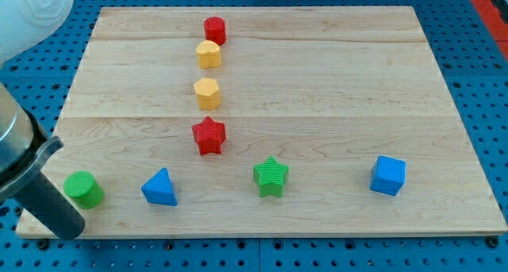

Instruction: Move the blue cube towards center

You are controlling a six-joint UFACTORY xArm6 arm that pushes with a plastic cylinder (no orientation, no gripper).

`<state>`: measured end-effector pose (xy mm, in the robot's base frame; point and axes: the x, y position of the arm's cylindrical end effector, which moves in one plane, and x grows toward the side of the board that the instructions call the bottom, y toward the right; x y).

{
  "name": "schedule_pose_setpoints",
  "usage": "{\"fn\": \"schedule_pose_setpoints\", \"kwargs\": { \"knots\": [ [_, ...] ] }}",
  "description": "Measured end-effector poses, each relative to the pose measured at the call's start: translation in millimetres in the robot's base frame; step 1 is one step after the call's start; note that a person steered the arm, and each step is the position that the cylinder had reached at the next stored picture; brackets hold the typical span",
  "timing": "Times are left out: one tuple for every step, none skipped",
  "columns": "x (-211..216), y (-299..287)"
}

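Observation:
The blue cube [387, 176] sits near the bottom right of the wooden board [333, 74]. My dark rod comes in from the view's left, and my tip [68, 229] rests at the board's bottom left corner. It is just below and left of the green cylinder [83, 189] and far left of the blue cube. The green star [271, 176], the blue triangle [159, 187] and the green cylinder lie between my tip and the cube along the bottom row.
A column of blocks runs down left of the middle: a red block [214, 29], a yellow block [209, 54], a yellow hexagon [206, 93] and a red star [209, 136]. A blue perforated surface [484, 82] surrounds the board.

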<state>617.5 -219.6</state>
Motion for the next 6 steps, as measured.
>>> {"fn": "schedule_pose_setpoints", "kwargs": {
  "knots": [
    [0.0, 2.4],
    [-5.0, 67.7],
    [-7.6, 154.5],
    [-24.4, 258.8],
    [-33.2, 354.2],
    [-23.8, 393.2]
  ]
}}
